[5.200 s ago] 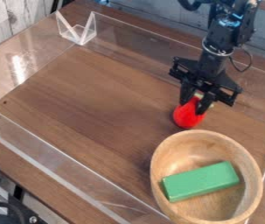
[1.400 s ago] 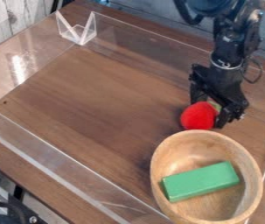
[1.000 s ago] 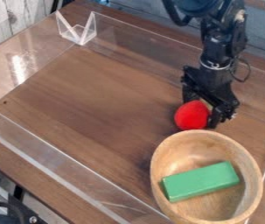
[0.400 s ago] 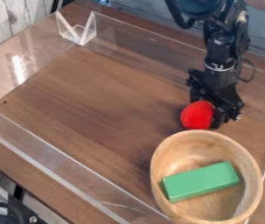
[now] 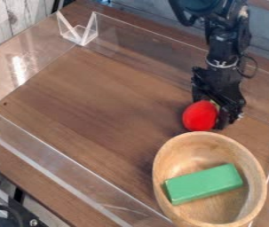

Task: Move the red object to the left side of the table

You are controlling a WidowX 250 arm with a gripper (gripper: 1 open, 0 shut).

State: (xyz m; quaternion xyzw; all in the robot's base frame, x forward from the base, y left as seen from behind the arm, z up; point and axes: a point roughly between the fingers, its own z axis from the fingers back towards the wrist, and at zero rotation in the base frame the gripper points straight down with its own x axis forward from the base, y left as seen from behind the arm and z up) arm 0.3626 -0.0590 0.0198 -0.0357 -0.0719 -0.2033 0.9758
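1. The gripper [image 5: 216, 103] stood left of its present spot at first, its fingers spread around the red object [image 5: 200, 116]; it now stands further toward the table's [image 5: 101, 89] right edge, just behind and partly over the object.
2. The red object lay slightly further left and nearer the bowl's [image 5: 172, 151] rim at first; it then sat a little right of that, shifted back left about a second ago, and now rests slightly right again, just behind the bowl's far rim.
3. The arm above the gripper leans differently: it rose from the upper right at first and now stands more nearly upright over the gripper.
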